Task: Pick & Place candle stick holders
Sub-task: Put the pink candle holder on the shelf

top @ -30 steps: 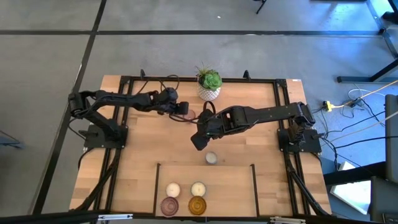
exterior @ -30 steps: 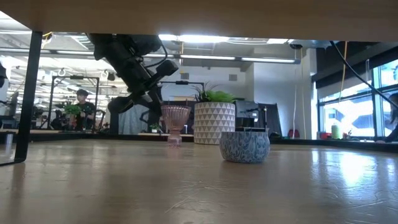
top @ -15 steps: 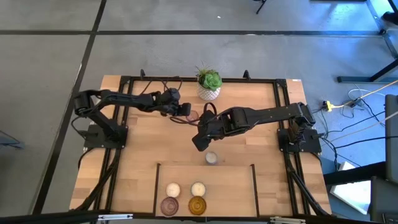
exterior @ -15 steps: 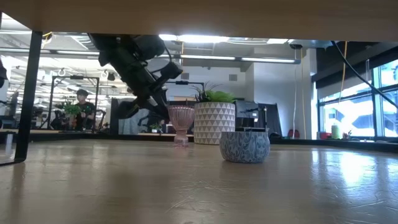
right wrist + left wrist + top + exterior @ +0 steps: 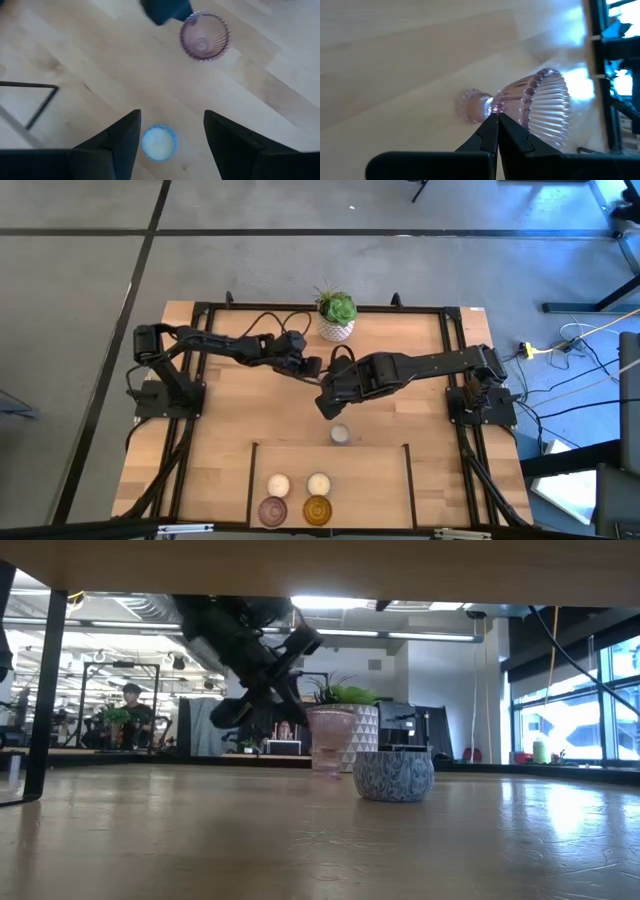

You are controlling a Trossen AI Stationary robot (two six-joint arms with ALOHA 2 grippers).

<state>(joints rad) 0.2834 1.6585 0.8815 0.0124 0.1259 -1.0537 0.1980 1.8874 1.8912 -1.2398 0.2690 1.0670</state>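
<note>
A purplish-pink glass holder [image 5: 313,366] stands upright on its foot [image 5: 328,770] on the wooden table, near the plant pot. My left gripper [image 5: 302,366] is shut, its tips against this holder [image 5: 535,107]. My right gripper [image 5: 328,406] is open and empty above the table. Its fingers [image 5: 230,145] hover over a cream-white holder with a blue-patterned wall [image 5: 158,143], which stands on the table [image 5: 340,434]. Two cream-white holders [image 5: 278,484] [image 5: 318,483], a second pink one [image 5: 271,510] and an amber one [image 5: 317,509] stand near the front edge. My left gripper touches the pink holder with the tips of its shut fingers [image 5: 496,120], at the narrow neck where stem meets bowl [image 5: 495,105]. The fingers come from the table's left side, slanting down. The holder stands upright on the table.
A green plant in a white patterned pot [image 5: 337,317] stands at the far edge, just behind the pink holder. Thin dark lines [image 5: 252,470] mark a rectangle at the front, around the four holders there. Black frame rails [image 5: 200,380] run along the table's sides.
My left gripper has gone toward the table's right edge, staying shut. The pink holder has slid along the table the same way, still upright, and now stands in front of the plant pot in the low view. My right gripper has shifted slightly rightward.
</note>
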